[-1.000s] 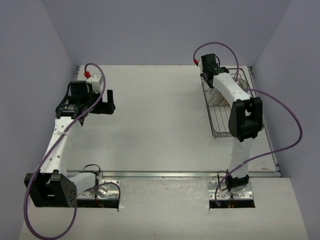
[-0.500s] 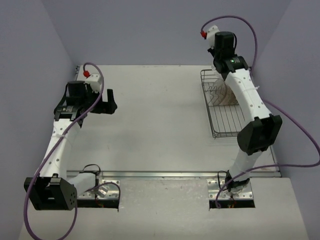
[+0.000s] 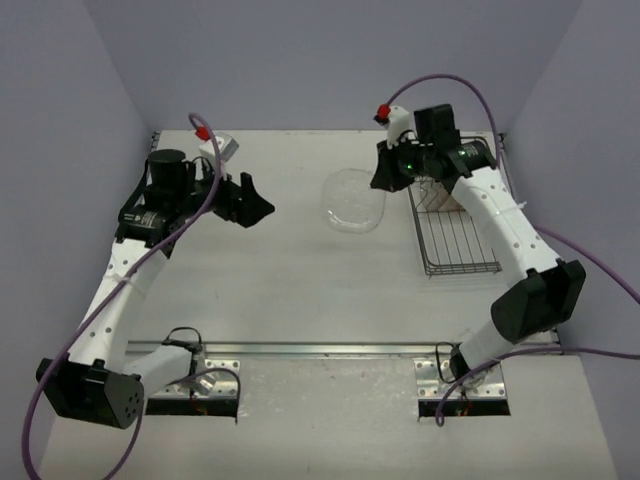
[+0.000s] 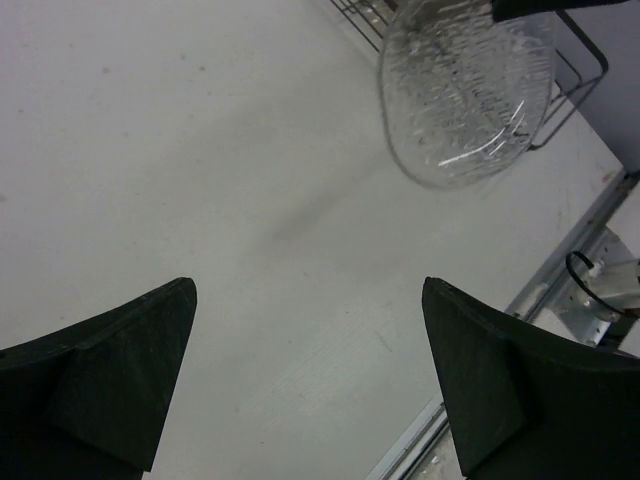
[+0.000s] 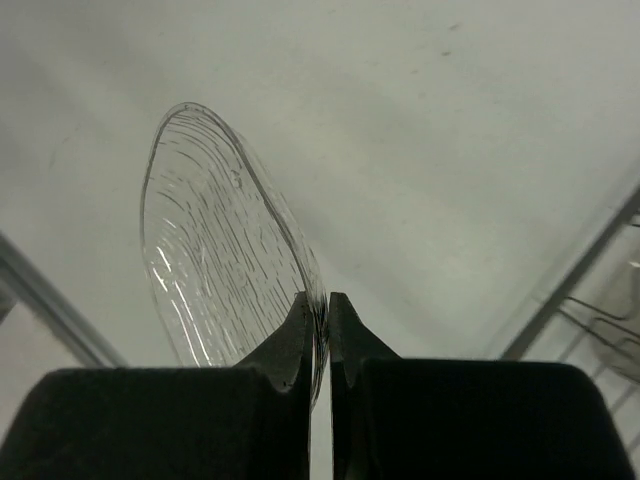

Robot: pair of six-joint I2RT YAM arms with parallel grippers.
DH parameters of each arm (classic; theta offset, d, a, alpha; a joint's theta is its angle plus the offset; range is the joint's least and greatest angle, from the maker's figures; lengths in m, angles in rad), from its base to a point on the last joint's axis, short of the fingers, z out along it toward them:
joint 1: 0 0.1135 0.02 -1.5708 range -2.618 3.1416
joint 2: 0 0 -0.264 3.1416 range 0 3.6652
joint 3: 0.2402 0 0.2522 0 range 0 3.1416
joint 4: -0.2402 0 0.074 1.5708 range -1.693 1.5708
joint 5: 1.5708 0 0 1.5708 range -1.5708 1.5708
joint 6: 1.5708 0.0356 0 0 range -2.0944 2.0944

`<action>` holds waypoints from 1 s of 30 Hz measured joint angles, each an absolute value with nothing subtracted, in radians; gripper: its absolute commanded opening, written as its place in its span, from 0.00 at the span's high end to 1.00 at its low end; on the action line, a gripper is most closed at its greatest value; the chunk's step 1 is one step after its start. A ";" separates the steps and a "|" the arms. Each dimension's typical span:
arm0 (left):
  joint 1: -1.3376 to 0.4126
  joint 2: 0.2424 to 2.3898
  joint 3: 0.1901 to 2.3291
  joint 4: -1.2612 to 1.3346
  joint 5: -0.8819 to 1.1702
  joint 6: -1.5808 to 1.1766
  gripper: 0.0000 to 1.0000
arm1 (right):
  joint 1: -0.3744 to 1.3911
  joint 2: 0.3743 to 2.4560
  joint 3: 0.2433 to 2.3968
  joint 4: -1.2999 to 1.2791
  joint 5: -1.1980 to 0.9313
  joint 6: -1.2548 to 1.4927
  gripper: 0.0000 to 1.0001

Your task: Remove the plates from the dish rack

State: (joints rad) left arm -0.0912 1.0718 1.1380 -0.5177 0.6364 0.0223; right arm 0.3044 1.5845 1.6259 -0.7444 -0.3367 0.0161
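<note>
The right end effector (image 5: 318,300) is shut tight on the thin edge of one plate (image 5: 215,270). The plate hangs tilted in the air over the surface (image 3: 300,290). It is out of the dish rack (image 3: 455,245) and just to the left of it. The left end effector (image 4: 308,290) is wide and has nothing in it. It faces the plate from well apart.

I think the job now is to pass this plate to the left end effector. Go slow, and let go only when the left end effector has hold of it. The grip is on one small bit of rim, so a quick move could make it swing or slip.

The plate is clear and shiny, with wavy lines all over and rounded corners. The rack is thin dark wire. The surface is pale and smooth.
</note>
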 measured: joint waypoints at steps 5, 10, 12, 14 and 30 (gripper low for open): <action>-0.208 1.188 1.189 -0.522 0.676 -0.004 0.24 | 0.485 1.590 1.577 -0.741 -0.411 0.068 1.00; -0.256 1.270 1.202 -0.524 0.670 -0.023 0.36 | 0.570 1.613 1.609 -0.742 -0.446 0.104 1.00; -0.279 1.290 1.202 -0.528 0.662 -0.027 0.40 | 0.570 1.637 1.631 -0.737 -0.446 0.120 1.00; -0.291 1.301 1.202 -0.536 0.658 -0.027 0.49 | 0.570 1.655 1.641 -0.735 -0.440 0.132 1.00; -0.276 1.300 1.172 -0.537 0.628 -0.038 1.00 | 0.573 1.677 1.645 -0.745 -0.387 0.159 0.83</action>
